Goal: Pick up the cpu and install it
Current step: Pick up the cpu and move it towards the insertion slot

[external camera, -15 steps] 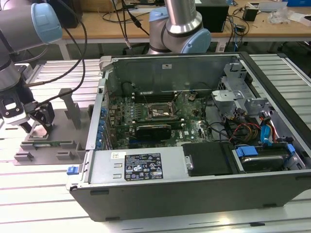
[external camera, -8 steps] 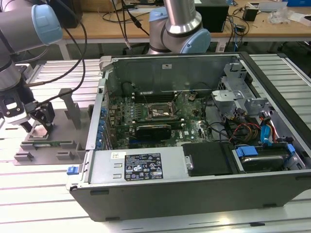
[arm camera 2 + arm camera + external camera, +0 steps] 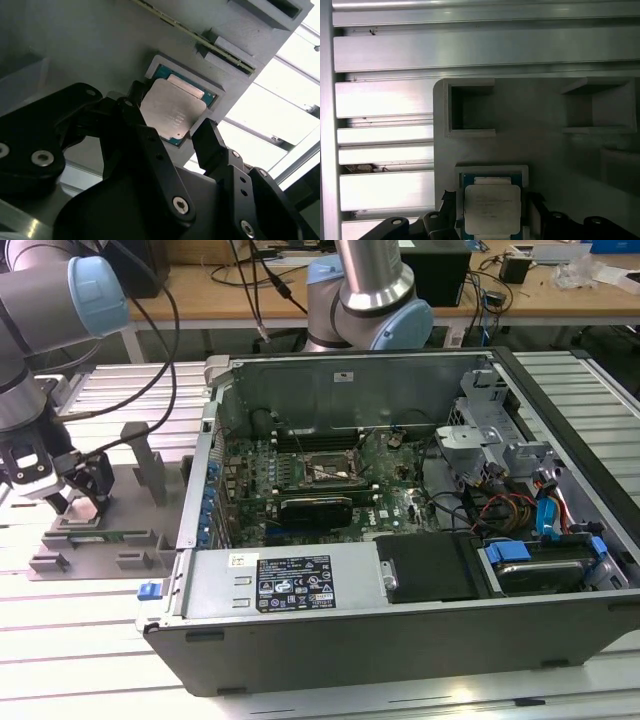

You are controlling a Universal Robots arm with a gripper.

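Observation:
The cpu [image 3: 172, 111] is a flat square chip with a silver top. It lies in a shallow square nest of a grey fixture plate [image 3: 535, 140]; the first wrist view shows the cpu [image 3: 491, 209] too. My gripper [image 3: 172, 119] is open, with one black finger on each side of the chip, close to its edges. The first wrist view has the gripper [image 3: 491, 202] down over the nest. In the exterior view the gripper [image 3: 80, 498] stands low over the grey fixture plate [image 3: 130, 540] at the exterior view's left, outside the computer case.
An open computer case [image 3: 400, 590] lies in the middle of the exterior view, with a black socket frame [image 3: 325, 470] on its motherboard and a long black expansion card [image 3: 315, 508] in front of it. Grey upright posts [image 3: 150, 465] rise from the fixture plate. A second robot arm [image 3: 365, 290] stands behind the case.

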